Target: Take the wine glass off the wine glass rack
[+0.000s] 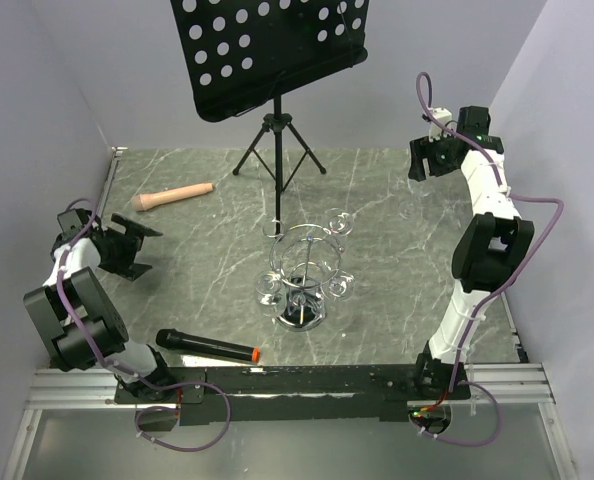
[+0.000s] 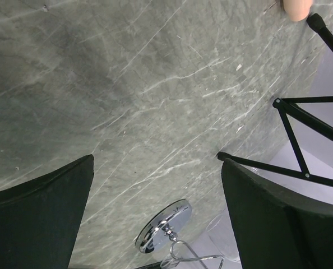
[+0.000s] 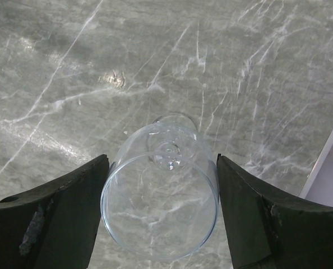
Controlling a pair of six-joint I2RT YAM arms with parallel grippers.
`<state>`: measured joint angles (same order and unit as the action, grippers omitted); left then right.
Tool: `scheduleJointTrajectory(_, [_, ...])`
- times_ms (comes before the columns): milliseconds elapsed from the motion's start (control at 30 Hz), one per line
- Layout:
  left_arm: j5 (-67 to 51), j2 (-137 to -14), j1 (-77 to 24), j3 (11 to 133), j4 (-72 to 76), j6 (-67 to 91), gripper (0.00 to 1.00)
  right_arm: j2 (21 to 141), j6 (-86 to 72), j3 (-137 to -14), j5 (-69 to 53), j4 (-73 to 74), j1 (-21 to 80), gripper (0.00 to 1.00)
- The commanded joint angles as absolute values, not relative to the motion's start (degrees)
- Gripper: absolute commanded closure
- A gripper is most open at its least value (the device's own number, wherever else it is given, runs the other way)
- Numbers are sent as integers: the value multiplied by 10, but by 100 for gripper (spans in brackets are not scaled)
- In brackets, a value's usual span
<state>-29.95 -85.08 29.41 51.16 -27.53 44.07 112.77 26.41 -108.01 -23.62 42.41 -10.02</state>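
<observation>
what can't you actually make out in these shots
- top view: wine glass in the right gripper, too clear and small to see
- left wrist view: rack cut off by the bottom edge, only its base and part of its pole and wire show
- top view: music stand, its top cut off by the upper edge

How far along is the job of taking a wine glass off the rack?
Done: one wine glass is off the wine glass rack, where other glasses hang. In hand: the right hand grips that glass by its bowl, over the table. Remaining: probably only setting it down. The left hand is open and empty.
</observation>
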Motion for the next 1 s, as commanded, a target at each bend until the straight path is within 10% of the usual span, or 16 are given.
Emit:
scheduleJointTrajectory(0, [-295, -824, 301, 518, -276, 431, 0, 1120, 252, -1113, -250, 387, -106, 58])
scheduleJointTrajectory(267, [-306, -817, 303, 505, -269, 440, 0, 1119, 239, -1108, -239, 389, -106, 42])
scheduleJointTrajectory(567, [-315, -822, 303, 504, -265, 439, 0, 1100, 219, -1101, -216, 381, -106, 0])
scheduleJointTrajectory(967, [-423, -838, 301, 537, -214, 372, 0, 1030, 175, -1099, -235, 383, -105, 0])
